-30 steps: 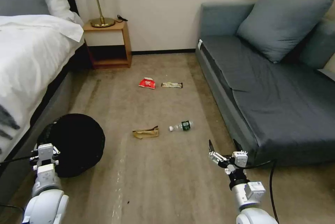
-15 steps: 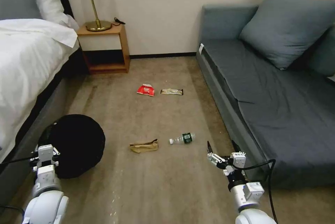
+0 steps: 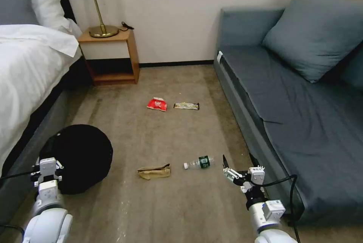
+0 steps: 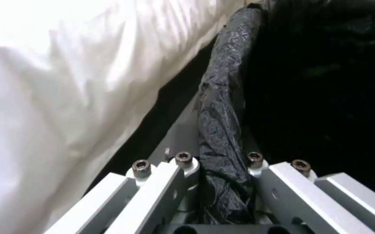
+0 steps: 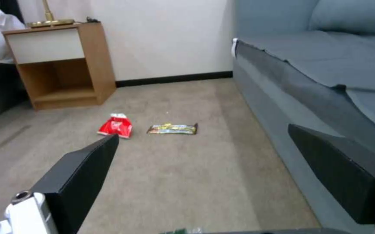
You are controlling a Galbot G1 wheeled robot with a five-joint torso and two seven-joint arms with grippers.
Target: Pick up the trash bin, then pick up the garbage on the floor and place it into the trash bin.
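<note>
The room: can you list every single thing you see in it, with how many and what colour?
trash bin: one, black bag, held at the rim beside the bed
snack packet: one, red-white, mid floor
bar wrapper: one, gold-dark, beside the packet
paper bag: one, brown, near floor
bottle: one, clear, green label, beside the paper bag
bed: one, white
nightstand: one, wooden
lamp: one, brass
sofa: one, grey-blue
left pincer: shut on the bin's rim
right pincer: open, by the bottle

We see a sofa (image 3: 302,114) with a cushion (image 3: 314,35) on our right. A bed (image 3: 26,69) and nightstand (image 3: 109,55) with a lamp (image 3: 94,4) stand left.
</note>
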